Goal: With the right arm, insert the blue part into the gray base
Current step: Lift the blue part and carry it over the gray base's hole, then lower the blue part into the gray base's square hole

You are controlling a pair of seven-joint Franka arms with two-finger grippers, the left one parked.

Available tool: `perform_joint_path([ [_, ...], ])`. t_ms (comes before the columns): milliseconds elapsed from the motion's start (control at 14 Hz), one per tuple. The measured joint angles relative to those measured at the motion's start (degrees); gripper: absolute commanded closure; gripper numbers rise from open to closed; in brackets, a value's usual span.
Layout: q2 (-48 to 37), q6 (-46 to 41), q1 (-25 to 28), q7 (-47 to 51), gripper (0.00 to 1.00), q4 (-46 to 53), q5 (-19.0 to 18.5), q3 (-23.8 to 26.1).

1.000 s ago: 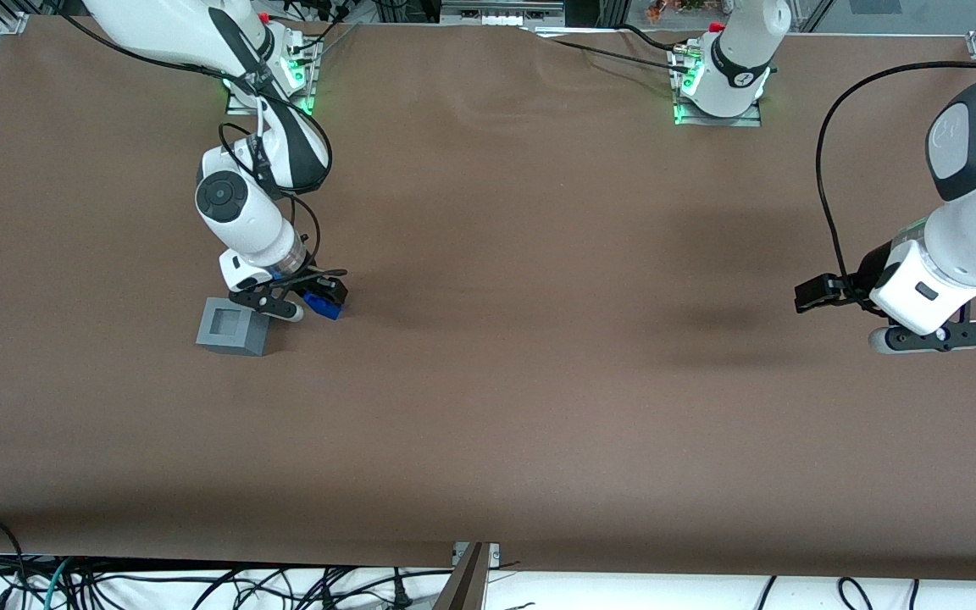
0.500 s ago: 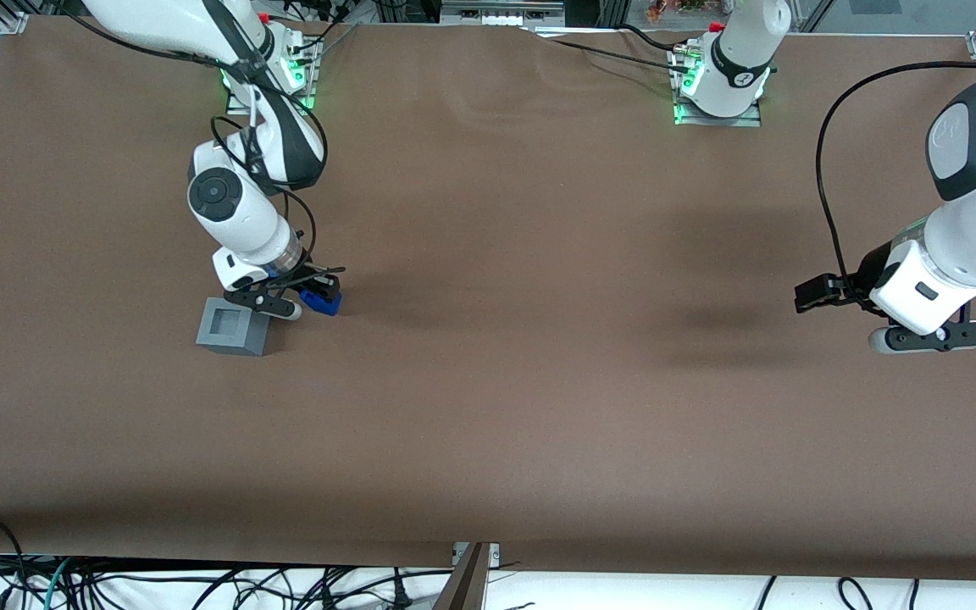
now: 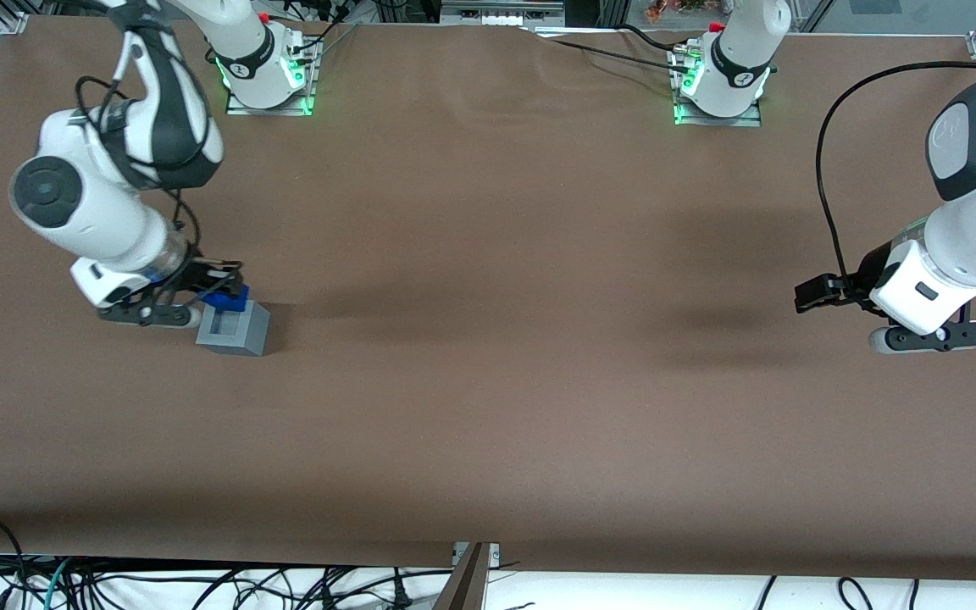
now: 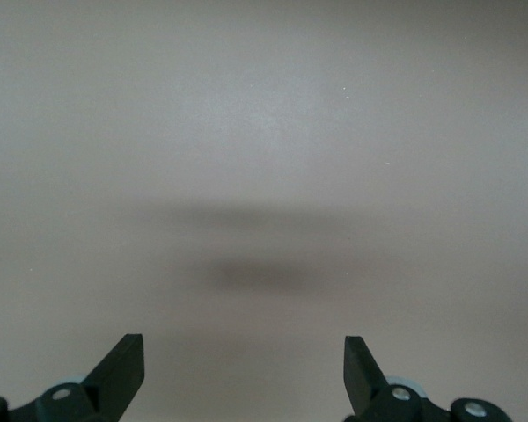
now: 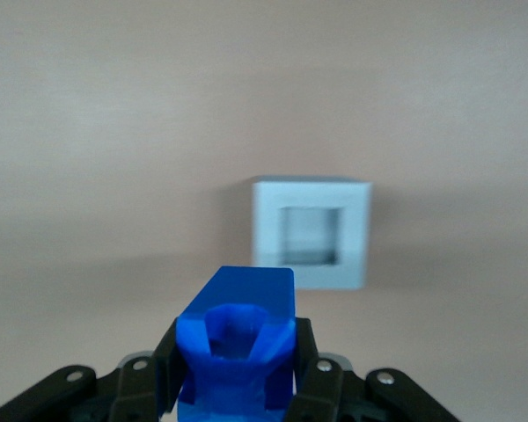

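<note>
The gray base (image 3: 234, 329) sits on the brown bench (image 3: 505, 373) toward the working arm's end, well in from every bench edge, with bare brown surface open all around it on the sides facing the front camera and the parked arm's end. Its square socket faces up and shows unfilled in the right wrist view (image 5: 311, 234). The right arm (image 3: 107, 195) reaches down from above that end of the bench, and its end effector (image 3: 215, 291) hangs well above the base. The end effector's two fingers are pinched onto the blue part (image 3: 225, 297), which is lifted clear of the bench and shows in the front view as just overlapping the base's top rim. In the right wrist view the blue part (image 5: 238, 338) is gripped on both flanks by the black fingers (image 5: 314, 387), its hollow underside turned to the camera, and the base lies below it with one corner hidden behind it, so the part is not in the socket
</note>
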Motion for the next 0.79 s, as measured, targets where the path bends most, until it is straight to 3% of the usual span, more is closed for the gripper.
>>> perform_joint_path([
  [286,4.8,4.3,-0.8,-9.4,1.00,0.1,4.4,-3.4],
  [786,6.3,7.8,-0.8,-10.1,1.00,0.5,6.2,-3.4],
])
